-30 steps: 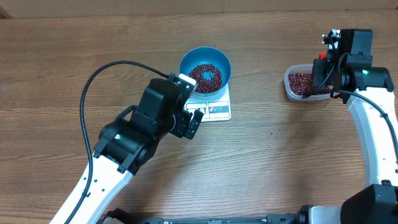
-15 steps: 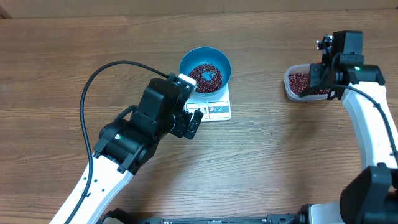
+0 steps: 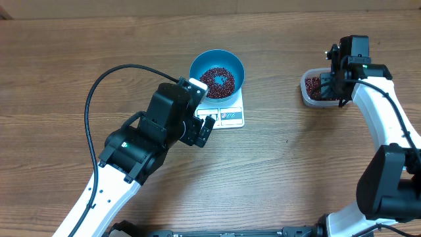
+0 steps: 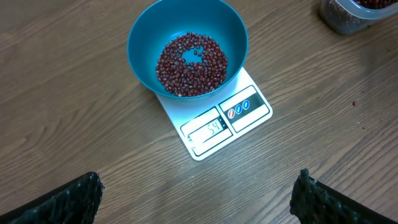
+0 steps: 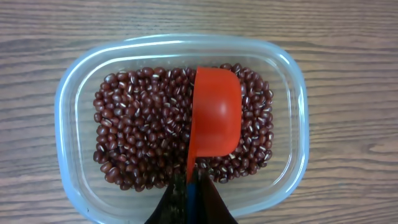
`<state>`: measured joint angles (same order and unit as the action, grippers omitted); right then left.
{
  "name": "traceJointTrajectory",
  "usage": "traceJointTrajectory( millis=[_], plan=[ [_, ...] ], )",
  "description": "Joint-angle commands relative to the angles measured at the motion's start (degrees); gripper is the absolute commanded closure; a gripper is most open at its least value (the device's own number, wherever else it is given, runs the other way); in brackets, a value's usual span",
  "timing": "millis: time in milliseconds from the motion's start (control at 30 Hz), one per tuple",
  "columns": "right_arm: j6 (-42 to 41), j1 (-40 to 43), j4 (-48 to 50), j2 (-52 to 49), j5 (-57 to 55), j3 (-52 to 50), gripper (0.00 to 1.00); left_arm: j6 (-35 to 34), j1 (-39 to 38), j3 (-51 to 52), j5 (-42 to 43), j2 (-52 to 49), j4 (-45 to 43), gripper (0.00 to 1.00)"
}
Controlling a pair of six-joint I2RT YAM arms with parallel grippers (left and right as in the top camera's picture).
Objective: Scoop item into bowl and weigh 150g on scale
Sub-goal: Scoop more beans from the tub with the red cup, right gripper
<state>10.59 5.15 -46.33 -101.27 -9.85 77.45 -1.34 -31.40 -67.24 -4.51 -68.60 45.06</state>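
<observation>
Beans (image 4: 189, 65) in two places. At left, left gripper (image 4: 198, 183) fingers wide apart, empty, near front of white scale (image 4: 249, 112). Blue bowl (image 4: 140, 56) sits on scale, bean heap inside. At right, clear tub (image 5: 74, 106) holds more; right gripper (image 5: 189, 186) clamped on red scoop (image 5: 214, 115) handle, cup empty over tub's beans.

Looks like a robotics lab bench to me, more than a real kitchen. A white-and-black left arm (image 3: 158, 128) and right arm (image 3: 388, 125) sit at a plain wood-grain table (image 3: 66, 52), with a loose black cable (image 3: 125, 66) looping off the left one. The kitchen stuff is minimal: a clear tub (image 5: 65, 93) of beans (image 5: 137, 124) right under the red scoop (image 5: 216, 115), and a scale (image 4: 211, 134) carrying a blue bowl (image 4: 146, 34) well away from it.
</observation>
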Motion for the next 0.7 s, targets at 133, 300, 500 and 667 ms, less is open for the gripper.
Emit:
traceJointTrajectory(
  millis=[133, 300, 500, 667],
  plan=[
    [0.2, 0.2, -2.4, -1.1, 5.8, -0.3, 0.96, -0.6, 0.3, -0.1, 0.1, -0.3, 0.0, 0.01],
    [0.2, 0.2, -3.1, -1.1, 11.5, -0.3, 0.96, -0.6, 0.3, -0.1, 0.1, -0.3, 0.0, 0.0],
    [0.2, 0.2, -3.1, -1.1, 14.1, -0.3, 0.96, -0.6, 0.3, -0.1, 0.1, -0.3, 0.0, 0.0],
    [0.3, 0.5, -3.3, -1.1, 14.8, -0.3, 0.96, -0.6, 0.3, -0.1, 0.1, -0.3, 0.0, 0.0]
  ],
)
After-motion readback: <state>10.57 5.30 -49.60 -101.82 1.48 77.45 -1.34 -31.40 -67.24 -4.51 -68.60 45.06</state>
